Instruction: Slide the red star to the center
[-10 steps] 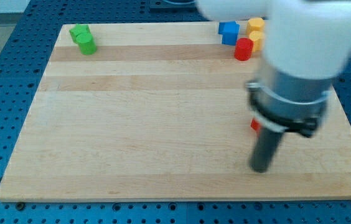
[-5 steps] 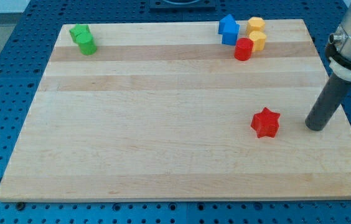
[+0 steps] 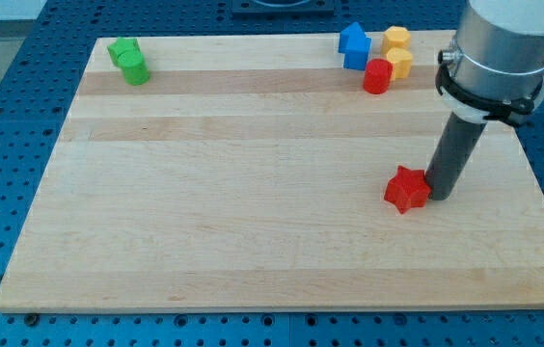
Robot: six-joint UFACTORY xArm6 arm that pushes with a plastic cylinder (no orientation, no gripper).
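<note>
Camera view showed our tip [image 3: 438,196] touching the red star [image 3: 407,188] on its right side, the star lying right of the surface's [image 3: 214,222] middle. We carried no pincer (only a rod). We judged a steady leftward push, kept centred on the star, would stop it spinning off.

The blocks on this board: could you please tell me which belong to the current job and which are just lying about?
In the job:
red star
my tip, against the star's right side in the view

Lying about:
green blocks, top left
two blue blocks
two yellow blocks
red cylinder
</note>
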